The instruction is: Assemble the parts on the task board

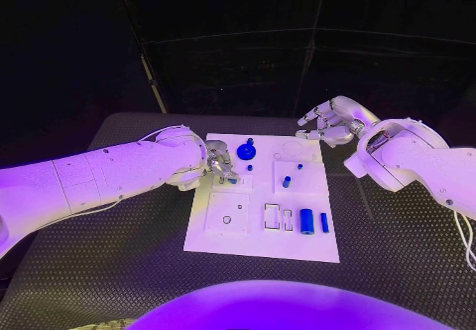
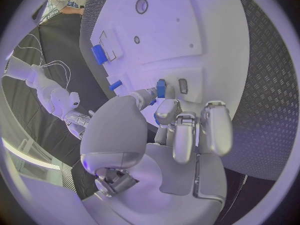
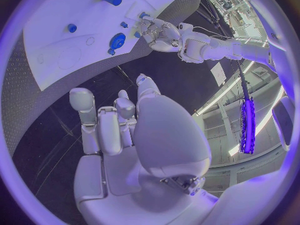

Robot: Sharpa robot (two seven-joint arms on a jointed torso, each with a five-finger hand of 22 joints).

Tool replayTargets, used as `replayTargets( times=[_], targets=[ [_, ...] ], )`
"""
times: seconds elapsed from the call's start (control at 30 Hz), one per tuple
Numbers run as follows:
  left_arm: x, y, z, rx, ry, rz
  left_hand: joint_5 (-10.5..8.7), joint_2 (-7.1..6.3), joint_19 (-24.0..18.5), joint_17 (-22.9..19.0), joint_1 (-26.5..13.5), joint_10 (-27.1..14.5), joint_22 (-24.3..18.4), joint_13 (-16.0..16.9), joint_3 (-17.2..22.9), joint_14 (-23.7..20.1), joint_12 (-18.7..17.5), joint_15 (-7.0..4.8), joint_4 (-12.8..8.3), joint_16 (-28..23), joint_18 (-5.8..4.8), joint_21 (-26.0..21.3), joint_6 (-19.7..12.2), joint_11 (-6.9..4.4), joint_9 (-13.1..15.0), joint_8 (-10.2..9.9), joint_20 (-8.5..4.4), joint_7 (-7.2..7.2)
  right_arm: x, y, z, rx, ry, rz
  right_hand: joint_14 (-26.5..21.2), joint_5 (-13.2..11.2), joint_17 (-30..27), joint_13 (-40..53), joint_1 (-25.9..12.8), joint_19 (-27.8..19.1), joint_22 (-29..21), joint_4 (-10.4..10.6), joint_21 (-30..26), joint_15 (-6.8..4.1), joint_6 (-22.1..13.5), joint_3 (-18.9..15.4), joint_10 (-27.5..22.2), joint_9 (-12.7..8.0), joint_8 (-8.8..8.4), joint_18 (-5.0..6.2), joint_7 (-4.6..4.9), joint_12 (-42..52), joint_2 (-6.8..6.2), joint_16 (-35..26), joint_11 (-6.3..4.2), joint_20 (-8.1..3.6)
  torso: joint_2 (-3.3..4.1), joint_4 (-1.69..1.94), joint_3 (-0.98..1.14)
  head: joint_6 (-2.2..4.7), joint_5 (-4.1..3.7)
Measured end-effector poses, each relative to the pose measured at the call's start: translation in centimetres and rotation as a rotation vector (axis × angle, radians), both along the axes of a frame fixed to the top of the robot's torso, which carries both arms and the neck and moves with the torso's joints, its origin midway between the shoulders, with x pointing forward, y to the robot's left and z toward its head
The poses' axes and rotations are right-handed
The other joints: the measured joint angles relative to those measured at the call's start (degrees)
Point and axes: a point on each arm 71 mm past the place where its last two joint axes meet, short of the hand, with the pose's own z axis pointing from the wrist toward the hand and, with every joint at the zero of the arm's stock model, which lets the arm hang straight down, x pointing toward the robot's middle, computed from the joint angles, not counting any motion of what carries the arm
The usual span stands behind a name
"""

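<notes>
The left hand point(image 1: 220, 167), at the task board's point(image 1: 260, 242) left edge near the middle of the head view, pinches a small blue part point(image 2: 160, 88) at its fingertips point(image 2: 165, 110), right down at the white surface. The right hand point(image 1: 329, 121) hovers off the board's upper right corner, fingers loosely curled and apart, holding nothing.

From where I stand, the step looks like seating that little piece into a slot on the board. I'd keep it upright, line it up squarely over the opening before pressing, and let go only once it sits flush; a tilted peg would likely jam or pop out. The right hand might well steady the board if it slides.

More blue parts lie across the board: a round knob point(image 1: 246, 151) toward the top, a cylinder point(image 1: 307, 221) and a thinner pin point(image 1: 325, 223) at the lower right.

The tabletop point(image 1: 109, 275) is black with a raised tread pattern. The room behind is dark, washed in violet light.
</notes>
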Motion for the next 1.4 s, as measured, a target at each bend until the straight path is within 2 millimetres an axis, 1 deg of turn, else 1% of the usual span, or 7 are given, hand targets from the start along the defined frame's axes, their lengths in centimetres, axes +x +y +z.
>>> replayTargets(
  times=[0.6, 0.67, 0.77, 1.03, 1.07, 1.37, 1.4],
  targets=[
    [0.02, -0.04, 0.02, 0.008, 0.003, -0.008, -0.06, -0.17, -0.01, 0.0, 0.14, -0.11, 0.01, 0.03, 0.0, 0.0, 0.0, 0.0, 0.0, 0.0, 0.01, 0.0, 0.05, 0.11, 0.22, -0.02, 0.0, -0.05, 0.01, 0.05, -0.01, 0.0, 0.0, 0.001, 0.0, 0.0, 0.0, 0.0, 0.0, 0.0, 0.0, 0.0, 0.0, 0.0, 0.0, 0.0, 0.0, 0.0, 0.0, 0.0, 0.0, 0.0, 0.0, -0.2, 0.0, 0.0, -0.01, 0.0, 0.0, -0.08, 0.06],
    [0.04, -0.08, 0.01, 0.009, 0.004, -0.01, -0.06, -0.37, -0.01, 0.0, -0.06, -0.17, 0.04, 0.05, 0.16, 0.0, 0.0, 0.0, 0.16, 0.0, 0.0, 0.0, 0.13, 0.17, 0.4, 0.47, 0.0, -0.13, 0.01, 0.06, -0.01, 0.0, 0.0, 0.001, 0.0, 0.0, 0.0, 0.0, 0.0, 0.0, 0.0, 0.0, 0.0, 0.0, 0.0, 0.0, 0.0, 0.0, 0.0, 0.0, 0.0, 0.0, 0.0, -0.2, 0.0, 0.0, -0.01, 0.0, 0.01, -0.1, 0.06],
    [0.07, -0.13, -0.02, 0.013, 0.008, -0.013, -0.06, -1.15, -0.01, 0.0, -1.03, 0.27, 0.15, 0.05, 0.17, 0.0, 0.0, 0.0, 0.15, 0.0, 0.0, 0.0, 0.84, -0.27, 0.9, 1.3, -0.01, -0.82, 0.01, 0.06, -0.01, 0.0, 0.0, 0.001, 0.0, 0.36, -0.04, -0.09, 0.0, 0.03, -0.06, 0.0, -0.17, 0.0, 0.0, 0.0, 0.0, 0.0, 0.0, 0.0, 0.0, 0.0, 0.0, -0.2, 0.0, -0.03, -0.01, 0.0, 0.02, -0.16, 0.06],
    [0.17, -0.19, -0.06, 0.024, 0.02, -0.025, -0.06, -1.47, 0.34, 0.0, -3.36, 1.0, 0.59, 0.65, 1.74, 0.02, 0.67, -0.44, -1.09, 0.0, 0.0, 0.0, 1.6, -0.99, 1.42, 2.19, -0.35, -1.58, 0.01, 0.06, -0.01, 0.0, 0.0, 0.001, 0.0, 0.76, -0.06, -0.09, 0.0, 0.21, -0.06, 0.0, -0.22, 0.0, 0.0, 0.0, 0.0, 0.0, 0.0, 0.0, 0.0, 0.0, 0.0, -0.2, 0.0, -0.21, -0.01, 0.0, 0.03, -0.26, 0.07],
    [0.18, -0.2, -0.07, 0.025, 0.021, -0.026, -0.08, -1.5, 0.44, 0.0, -3.68, 1.1, 0.62, 0.72, 2.54, 0.02, 0.67, -0.44, -1.89, 0.0, 0.01, 0.0, 1.64, -1.09, 1.52, 2.19, -0.45, -1.61, 0.01, 0.06, -0.01, 0.001, 0.0, 0.001, 0.0, 0.82, -0.06, -0.09, 0.0, 0.21, -0.06, 0.0, -0.22, 0.0, 0.0, 0.0, 0.0, 0.0, 0.0, 0.0, 0.0, 0.0, 0.0, -0.2, 0.0, -0.21, -0.01, 0.0, 0.03, -0.25, 0.03],
    [0.33, -0.33, -0.08, 0.033, 0.027, -0.032, -0.19, -1.37, 0.44, 0.0, -4.99, 1.25, 0.77, 0.9, 3.31, -0.19, 0.89, -0.64, -2.66, 0.0, 0.0, 0.0, 2.02, -1.06, 1.64, 2.5, -0.45, -1.79, 0.01, 0.06, -0.01, 0.001, 0.0, 0.001, 0.0, 0.84, -0.06, -0.15, 0.0, 0.21, -0.13, 0.15, -0.22, 0.0, 0.0, -0.15, -0.21, 0.0, 0.0, 0.0, 0.0, 0.0, 0.0, -0.2, -0.21, -0.21, -0.01, 0.0, 0.03, -0.19, -0.11],
    [0.36, -0.35, -0.09, 0.033, 0.027, -0.032, -0.2, -1.45, 0.44, 0.0, -5.21, 1.25, 0.77, 0.9, 3.89, -0.19, 0.89, -0.64, -3.24, 0.0, 0.0, 0.0, 2.03, -1.06, 1.63, 2.51, -0.45, -1.79, 0.01, 0.06, -0.01, 0.001, 0.0, 0.001, 0.0, 0.84, -0.06, -0.15, 0.0, 0.21, -0.13, 0.15, -0.22, 0.0, 0.0, -0.15, -0.21, 0.0, 0.0, 0.0, 0.0, 0.0, 0.0, -0.2, -0.21, -0.21, -0.02, 0.0, 0.03, -0.16, -0.14]
  ],
)
